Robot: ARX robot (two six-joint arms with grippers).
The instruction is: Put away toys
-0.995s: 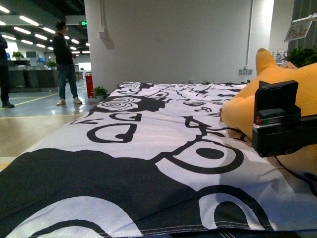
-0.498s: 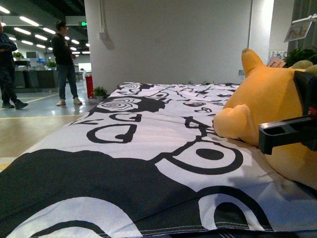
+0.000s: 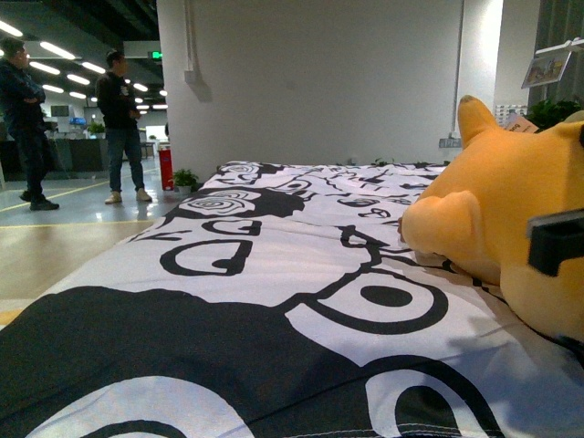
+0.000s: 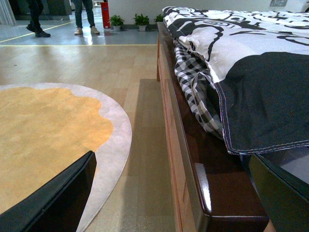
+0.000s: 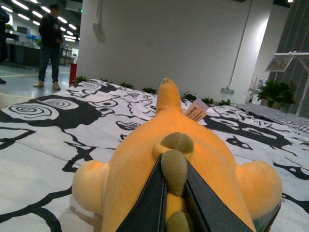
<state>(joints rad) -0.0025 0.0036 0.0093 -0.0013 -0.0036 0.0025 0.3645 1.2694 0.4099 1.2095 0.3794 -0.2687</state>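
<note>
One plush animal (image 3: 497,214) lies on one black-and-white bedspread (image 3: 274,274), at 3 o'clock. Right gripper (image 5: 174,162) is clamped on the plush animal. Left gripper (image 4: 171,159): jaws spread wide, holding nothing.

Orange-yellow plush animal (image 5: 169,145), black-and-white bedspread (image 3: 274,274)

White wall (image 3: 319,73), wooden floor (image 4: 140,96), round yellow rug (image 4: 43,130), ceiling lights (image 3: 55,50).
</note>
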